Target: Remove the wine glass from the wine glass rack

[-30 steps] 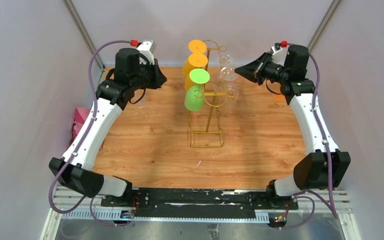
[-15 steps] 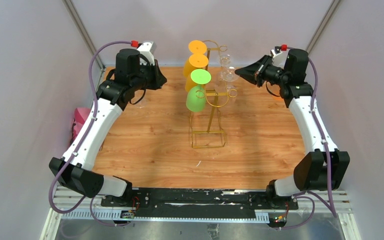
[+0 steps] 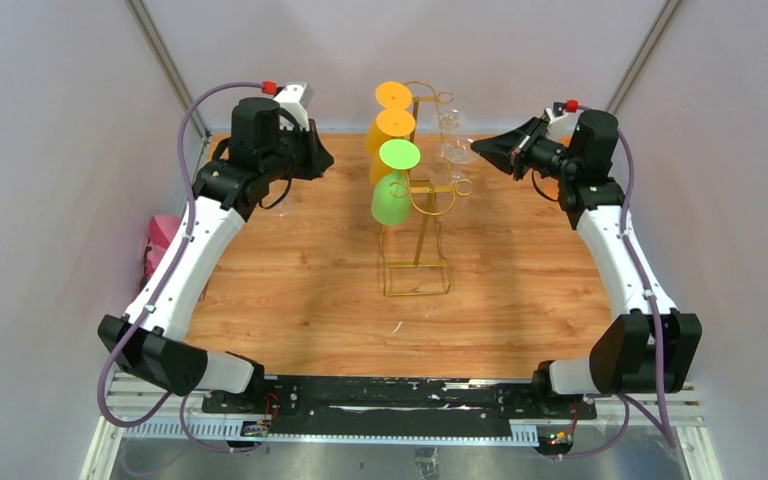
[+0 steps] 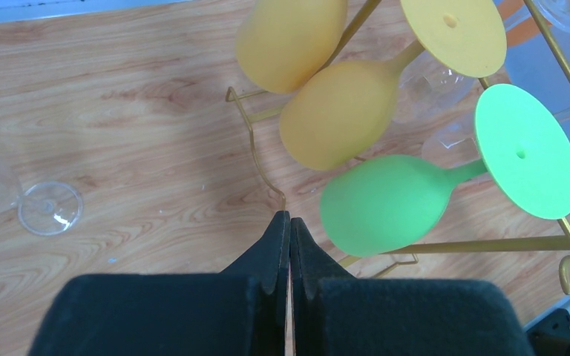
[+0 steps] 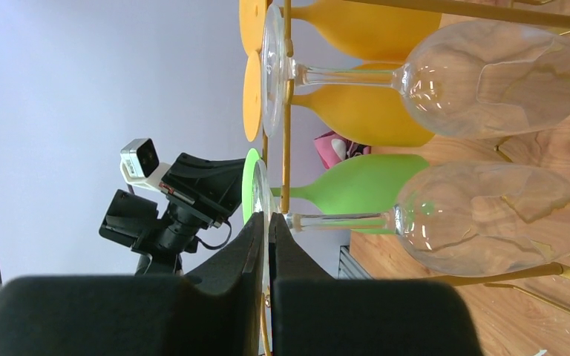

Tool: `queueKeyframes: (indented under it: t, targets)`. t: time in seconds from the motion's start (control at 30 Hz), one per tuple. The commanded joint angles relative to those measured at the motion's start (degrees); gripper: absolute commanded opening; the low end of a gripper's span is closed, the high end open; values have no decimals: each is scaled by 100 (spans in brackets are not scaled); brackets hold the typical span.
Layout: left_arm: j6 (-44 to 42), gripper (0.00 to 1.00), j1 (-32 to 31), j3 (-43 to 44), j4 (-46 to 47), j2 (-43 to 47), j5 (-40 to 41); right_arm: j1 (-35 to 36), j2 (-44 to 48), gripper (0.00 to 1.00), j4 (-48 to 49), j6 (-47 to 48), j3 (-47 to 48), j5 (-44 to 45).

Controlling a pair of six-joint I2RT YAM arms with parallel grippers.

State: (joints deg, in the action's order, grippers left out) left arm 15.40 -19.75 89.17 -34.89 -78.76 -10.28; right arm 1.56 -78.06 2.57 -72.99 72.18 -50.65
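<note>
Gold wire makes up the rack (image 3: 421,238), which is seen standing on the wooden table (image 3: 300,290) at the upper centre of the top view. Two orange glasses (image 4: 338,122) and a green glass (image 4: 386,204) are hung upside down on its left side, and clear ones on its right.

The wine glass (image 5: 490,219) is found at the lower right of the right wrist view. It is clear, its stem is held in a gold hook, and it is hung on the rack just below a second clear glass (image 5: 490,74). The right gripper (image 5: 269,230) is closed to a narrow slit, and the thin edge of the wine glass's foot is pinched in that slit.

The left gripper (image 4: 289,230) is pressed fully shut with nothing held. It is hung above the table at the upper left of the top view, just beside the green glass but apart from it. A loose clear glass (image 4: 48,208) is seen standing on the wood at the left edge of the left wrist view.
</note>
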Motion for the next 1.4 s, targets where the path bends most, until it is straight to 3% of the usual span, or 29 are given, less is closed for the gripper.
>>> queueKeyframes:
  t: [0.0, 0.53, 1.37]
  targets:
    - [-72, 0, -47, -57, -44, 181, -44, -104, 272, 0, 219, -200, -104, 60]
    - [-96, 0, -47, -64, -61, 186, -75, -307, 340, 0, 364, -242, -209, 358]
    - [-98, 0, -47, -136, -55, 184, -97, 237, 403, 0, 448, -251, 99, 474]
